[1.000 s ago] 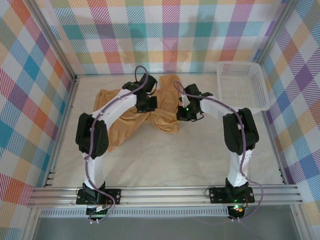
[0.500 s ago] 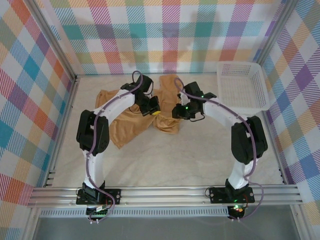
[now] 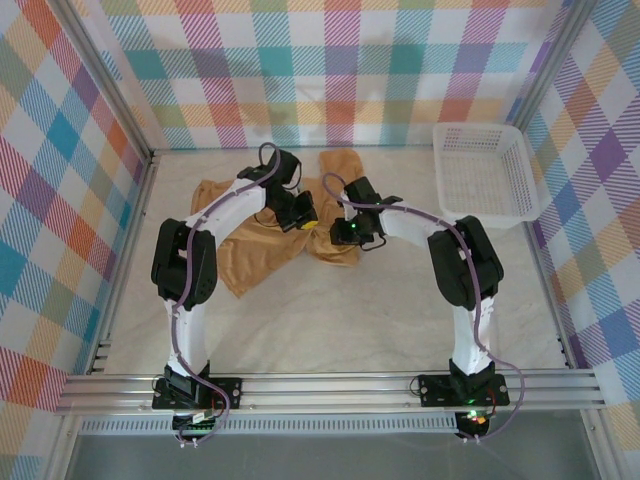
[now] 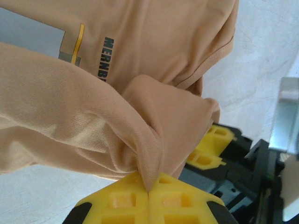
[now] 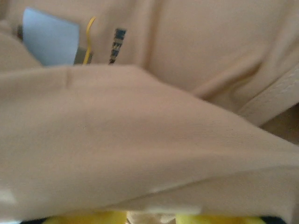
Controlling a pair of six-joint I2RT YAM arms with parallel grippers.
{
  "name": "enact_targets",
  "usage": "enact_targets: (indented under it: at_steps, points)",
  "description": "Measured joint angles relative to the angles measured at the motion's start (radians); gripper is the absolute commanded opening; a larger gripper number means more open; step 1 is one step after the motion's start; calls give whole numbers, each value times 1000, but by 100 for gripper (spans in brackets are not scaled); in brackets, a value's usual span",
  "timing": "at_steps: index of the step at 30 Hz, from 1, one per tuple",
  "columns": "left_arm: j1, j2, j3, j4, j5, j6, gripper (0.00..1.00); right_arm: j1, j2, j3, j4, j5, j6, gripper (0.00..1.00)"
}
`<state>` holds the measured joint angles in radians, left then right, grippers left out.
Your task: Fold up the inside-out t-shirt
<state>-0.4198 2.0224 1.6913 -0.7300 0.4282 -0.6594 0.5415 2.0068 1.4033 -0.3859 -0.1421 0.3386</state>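
Note:
The inside-out t-shirt (image 3: 250,255) is tan and lies crumpled at the back middle of the table. My left gripper (image 3: 302,213) hangs over its middle, and the left wrist view shows that gripper (image 4: 148,190) shut on a pinched fold of the shirt (image 4: 140,121). A grey printed patch (image 4: 51,39) with dark lettering shows on the cloth beyond. My right gripper (image 3: 344,233) sits close to the right of the left one, on the shirt's right part. In the right wrist view its yellow jaws (image 5: 150,218) stand apart, with the tan cloth (image 5: 140,140) draped over them and hiding most of them.
A white mesh basket (image 3: 487,172) stands at the back right corner. Checked walls close the back and both sides. Bare pale table (image 3: 350,320) stretches from the shirt to the metal rail (image 3: 330,385) at the near edge.
My right gripper has slid left across the shirt toward the left gripper, and its jaws have parted. The left gripper has tilted and sunk slightly, still shut.

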Motion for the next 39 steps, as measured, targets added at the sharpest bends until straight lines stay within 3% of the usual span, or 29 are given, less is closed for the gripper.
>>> enact_targets:
  at_steps: [6,10,12,14,16,23,28,30,31,32,34,37,39]
  points:
    - [0,0,-1,0,0,0,0,-4,33,68,37,49,-13,55]
    - [0,0,-1,0,0,0,0,-4,50,71,55,67,-6,54]
    - [0,0,-1,1,0,0,0,-3,57,73,61,80,5,40]
    - [0,0,-1,2,1,0,0,-4,76,93,63,88,16,11]
    - [2,0,-1,5,2,-3,0,-3,111,138,62,85,26,0]
    - [50,0,-1,54,27,-56,0,-3,91,192,-10,39,16,0]
    - [91,32,0,139,32,-131,0,3,-170,-1,8,-109,11,0]
    - [90,53,-2,150,69,-155,0,31,-298,-132,95,-168,12,14]
    - [84,61,-8,161,67,-164,0,56,-359,-208,139,-206,13,31]
    - [72,67,-17,179,64,-171,0,81,-402,-274,167,-237,16,40]
    - [61,79,-39,208,53,-183,0,127,-450,-381,204,-295,28,45]
    - [60,92,-74,230,41,-193,0,160,-434,-457,219,-328,48,42]
    - [60,95,-90,238,34,-194,0,150,-403,-452,204,-306,61,28]
